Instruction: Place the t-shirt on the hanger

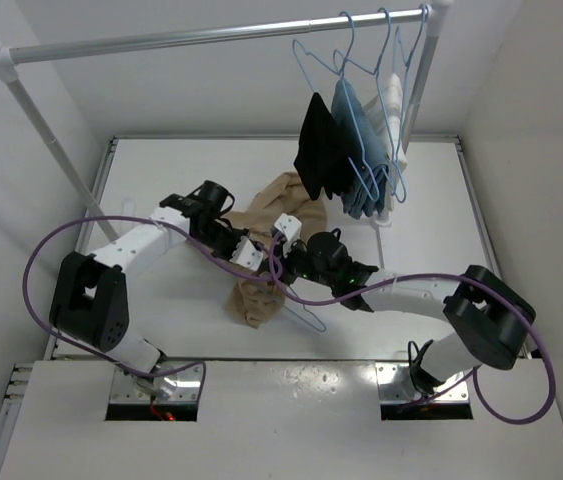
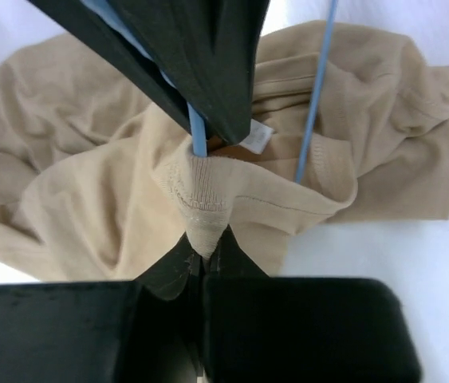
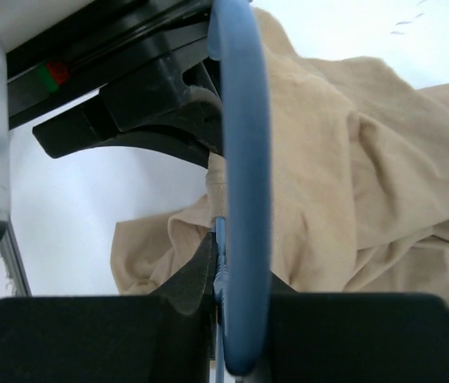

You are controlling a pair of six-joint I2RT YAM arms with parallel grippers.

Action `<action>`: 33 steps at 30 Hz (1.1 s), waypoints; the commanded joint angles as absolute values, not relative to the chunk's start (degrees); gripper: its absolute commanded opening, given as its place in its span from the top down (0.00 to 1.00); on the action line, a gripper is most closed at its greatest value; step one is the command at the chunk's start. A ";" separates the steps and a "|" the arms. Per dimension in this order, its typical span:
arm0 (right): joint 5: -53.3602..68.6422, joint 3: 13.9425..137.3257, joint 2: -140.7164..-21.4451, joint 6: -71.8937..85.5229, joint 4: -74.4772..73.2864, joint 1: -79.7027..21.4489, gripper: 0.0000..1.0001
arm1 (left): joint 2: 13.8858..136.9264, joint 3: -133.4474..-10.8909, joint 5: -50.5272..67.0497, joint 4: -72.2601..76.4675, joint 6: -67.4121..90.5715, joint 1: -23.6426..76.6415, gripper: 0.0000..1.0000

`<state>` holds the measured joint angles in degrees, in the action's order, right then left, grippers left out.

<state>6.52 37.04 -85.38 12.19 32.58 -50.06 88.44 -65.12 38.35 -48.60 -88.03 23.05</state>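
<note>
Table: white tabletop (image 1: 161, 170) is carrying the garment, with both arms reaching over it.
T-shirt: tan short-sleeved cotton t-shirt (image 1: 273, 205) is lying crumpled mid-table, between the two wrists.
Hanger: thin light-blue wire hanger (image 2: 317, 88) is running down into the shirt's neck opening.
Left gripper (image 2: 205, 254): pinching closed on the ribbed collar, just below the small white neck label (image 2: 257, 136).
Right gripper (image 3: 220, 275): clamping narrowly on the hanger wire.

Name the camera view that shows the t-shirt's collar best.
Left wrist: the ribbed collar fills the middle, pinched by the left hand, with the hanger wire running into it. Top external shows only a crumpled t-shirt, collar hidden; right wrist shows folds behind a blurred wire.
</note>
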 commanded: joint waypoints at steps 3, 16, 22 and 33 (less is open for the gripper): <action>3.96 40.96 -84.90 11.43 37.72 -49.13 1.00 | 85.87 -62.67 43.24 -54.59 -87.20 24.08 1.00; -19.51 52.81 -73.75 19.06 4.34 -49.66 0.00 | 73.05 -55.65 29.28 -33.06 -39.86 20.39 1.00; -17.32 57.56 -73.65 30.31 -6.57 -50.19 0.11 | 66.27 -49.58 22.68 -28.83 -26.12 19.86 1.00; -5.28 62.30 -86.56 36.74 -17.13 -50.71 0.50 | 61.09 -44.30 16.71 -24.18 -16.35 19.34 1.00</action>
<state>-8.19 58.15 -86.04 33.58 -13.52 -50.43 63.68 -45.67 18.83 -27.24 -20.38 20.45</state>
